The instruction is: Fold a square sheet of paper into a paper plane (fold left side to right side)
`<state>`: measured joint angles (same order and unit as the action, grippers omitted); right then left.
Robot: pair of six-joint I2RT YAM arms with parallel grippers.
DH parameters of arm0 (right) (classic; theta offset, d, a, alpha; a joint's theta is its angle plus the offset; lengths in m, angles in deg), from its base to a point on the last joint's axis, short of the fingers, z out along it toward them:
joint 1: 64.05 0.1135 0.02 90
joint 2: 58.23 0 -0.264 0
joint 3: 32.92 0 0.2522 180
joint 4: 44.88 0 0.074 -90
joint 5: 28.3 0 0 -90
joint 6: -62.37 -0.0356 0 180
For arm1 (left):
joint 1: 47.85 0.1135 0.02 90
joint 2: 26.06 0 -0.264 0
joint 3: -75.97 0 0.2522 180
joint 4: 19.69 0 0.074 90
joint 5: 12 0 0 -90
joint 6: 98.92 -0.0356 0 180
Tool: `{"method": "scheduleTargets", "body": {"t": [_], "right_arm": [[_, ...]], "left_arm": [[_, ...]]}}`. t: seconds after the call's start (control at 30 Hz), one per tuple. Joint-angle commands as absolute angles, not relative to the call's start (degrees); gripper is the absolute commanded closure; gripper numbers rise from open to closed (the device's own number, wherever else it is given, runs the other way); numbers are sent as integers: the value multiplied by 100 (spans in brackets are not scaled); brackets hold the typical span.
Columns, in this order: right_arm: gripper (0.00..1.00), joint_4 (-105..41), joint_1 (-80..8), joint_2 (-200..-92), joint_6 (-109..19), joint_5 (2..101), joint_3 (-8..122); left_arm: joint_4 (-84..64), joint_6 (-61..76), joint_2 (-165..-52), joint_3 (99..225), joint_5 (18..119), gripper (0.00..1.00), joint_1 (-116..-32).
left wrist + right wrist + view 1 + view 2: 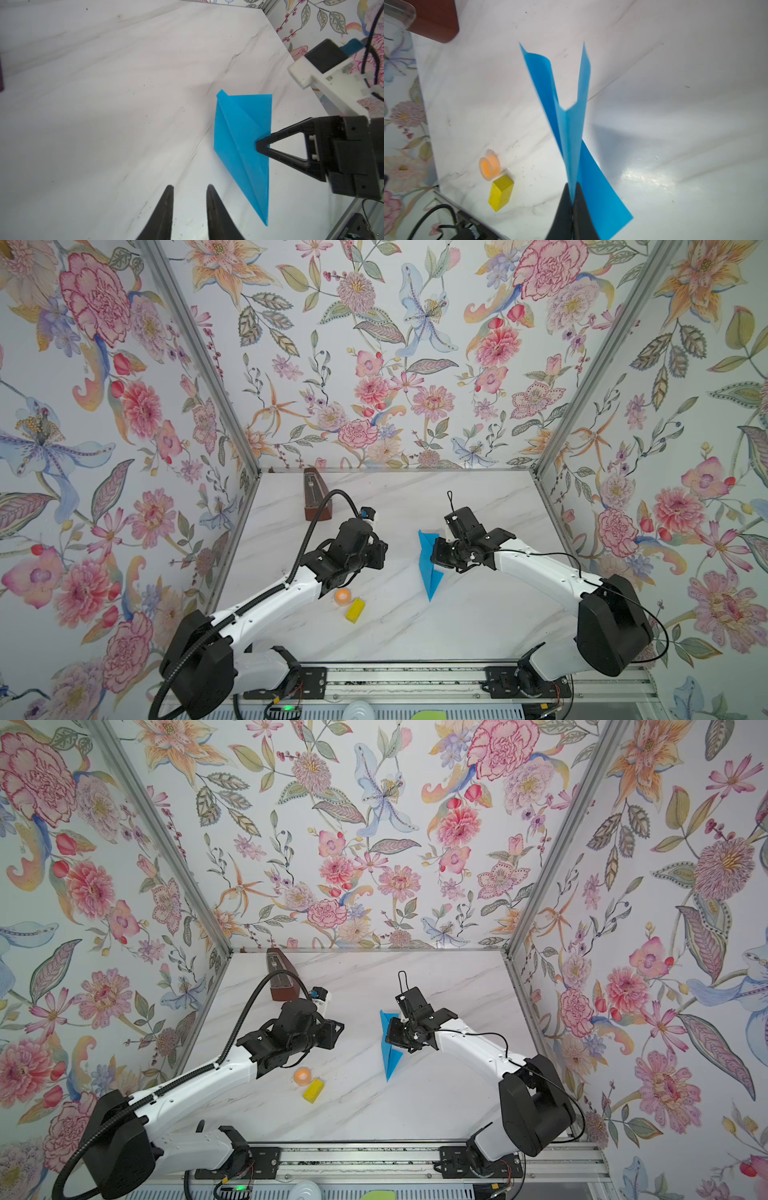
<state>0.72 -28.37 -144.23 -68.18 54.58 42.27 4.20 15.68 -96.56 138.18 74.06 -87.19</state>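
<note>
Bimanual station, paper-folding task. The paper plane [428, 568] [388, 1052], a narrow blue dart with layered creases, sits to the right of the yellow block [355, 610] [313, 1090] in both top views, well apart from it. Its pointed nose is the end nearer the block, and its broad tail is the farther end.

The right gripper [572, 193] has its fingers closed on the plane's folded edge. In the right wrist view, two blue flaps splay apart beyond the grip. Whether the plane touches the marble tabletop [415, 626] cannot be told.

The left gripper [190, 187] is behind the block, toward the back wall. Its fingers are parted, with nothing between them, and they are apart from the plane.

A small orange roll [343, 596] lies just beside the block. A brown wooden metronome [316, 497] stands far behind the block, near the back wall.
</note>
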Motion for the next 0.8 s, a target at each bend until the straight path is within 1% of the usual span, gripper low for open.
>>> {"method": "scheduleTargets", "body": {"t": [0.0, 0.03, 0.17, 0.27, 0.33, 0.37, 0.47, 0.57, 0.67, 0.77], "right_arm": [[100, 1829, -2435, -14708, -6419, 7046, 4766], [100, 2062, -2250, -14868, -6469, 7406, 4959], [100, 2816, -1539, -15698, -6727, 8350, 5710], [100, 3144, -1018, -16359, -6852, 8511, 6330], [91, 3090, -864, -16660, -6805, 7922, 6657], [85, 2930, -818, -16740, -6756, 7566, 6736], [68, 2394, -820, -16656, -6709, 6794, 6709], [64, 2064, -939, -16387, -6685, 6343, 6547], [66, 1715, -1147, -16019, -6670, 5911, 6168], [66, 1292, -1386, -15589, -6698, 5467, 5656]], "left_arm": [[159, 1561, -9218, 13416, 7688, 62, -8513], [84, 1612, -9095, 13286, 7625, 59, -8436], [-87, 1846, -8764, 12882, 7469, 49, -8148], [-55, 2009, -8682, 12682, 7439, 48, -7989], [-61, 2084, -8680, 12564, 7393, 48, -7933], [-78, 2120, -8690, 12527, 7349, 48, -7917], [-159, 2231, -8762, 12453, 7166, 48, -7914], [-299, 2369, -8985, 12411, 6817, 48, -7919], [-673, 2581, -9306, 12320, 6399, 49, -7995], [-978, 2748, -9667, 12321, 6301, 50, -8275]]}}
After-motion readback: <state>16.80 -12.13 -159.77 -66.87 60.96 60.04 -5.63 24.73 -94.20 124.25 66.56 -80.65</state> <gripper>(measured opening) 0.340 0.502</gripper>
